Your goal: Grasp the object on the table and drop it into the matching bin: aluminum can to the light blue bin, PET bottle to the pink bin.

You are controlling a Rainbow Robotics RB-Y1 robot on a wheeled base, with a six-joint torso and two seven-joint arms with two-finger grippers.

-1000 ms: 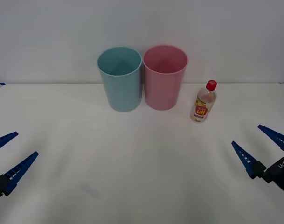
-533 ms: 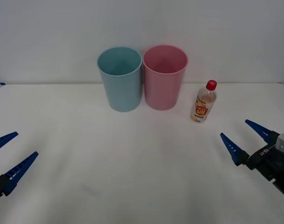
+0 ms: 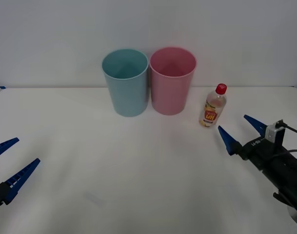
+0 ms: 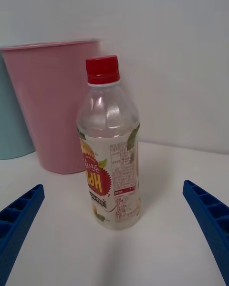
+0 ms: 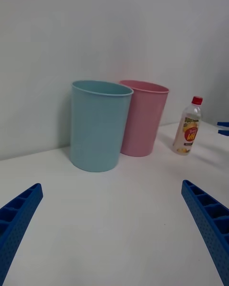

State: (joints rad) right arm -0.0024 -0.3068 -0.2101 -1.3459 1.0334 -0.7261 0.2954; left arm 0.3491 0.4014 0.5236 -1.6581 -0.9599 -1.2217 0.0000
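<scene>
Front view, bottle (image 3: 214,107) near spread right gripper (image 3: 240,131)

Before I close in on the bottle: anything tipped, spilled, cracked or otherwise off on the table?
Nothing stands out. The PET bottle stands upright with its red cap on, apart from the pink bin. The pink bin and the light blue bin stand upright side by side. The right gripper is open, short of the bottle; the left gripper waits open.

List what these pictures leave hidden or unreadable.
- Pink bin floor: front view, hidden behind its own wall.
- Light blue bin: right wrist view, cut by the edge and the pink bin.
- PET bottle fine label print: too small to read.
- Left hand: front view, cut by the edge.
</scene>
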